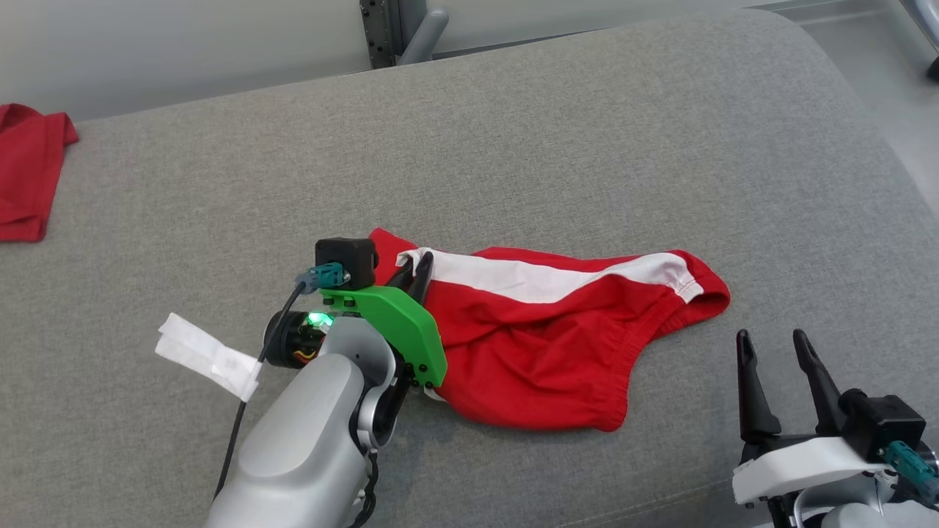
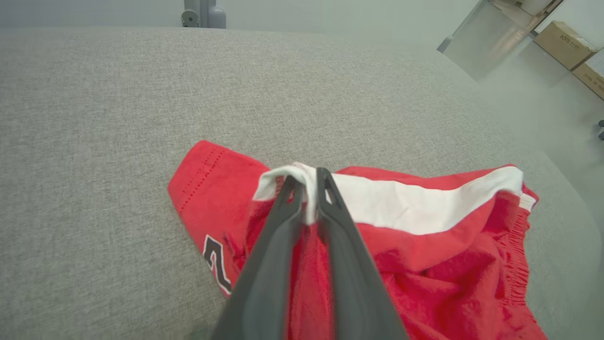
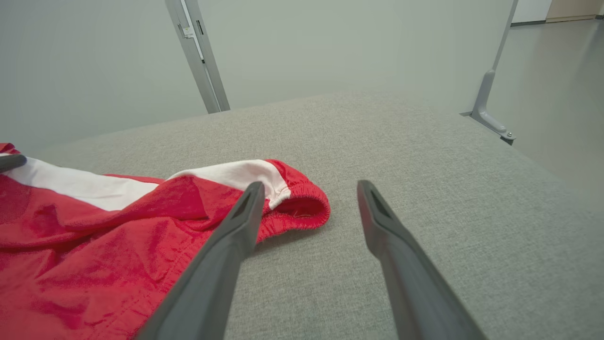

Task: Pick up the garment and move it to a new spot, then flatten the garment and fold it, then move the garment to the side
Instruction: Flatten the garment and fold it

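The red garment [image 1: 557,345], crumpled mid-way on the grey cushion [image 1: 587,132], is being pinched at its white-striped edge by the clenched left gripper [image 2: 306,183] — the right gripper [image 1: 772,337] is being held spread, empty, just beside it.

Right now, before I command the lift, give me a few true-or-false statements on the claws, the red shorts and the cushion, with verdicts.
1. The left claw is shut on the white stripe of the red shorts. True.
2. The right claw grips the shorts' waistband. False: it stands open, holding nothing, apart from the shorts.
3. The shorts lie flat and folded. False: they lie crumpled on the grey cushion.
4. A second red garment lies at the cushion's far left. True.
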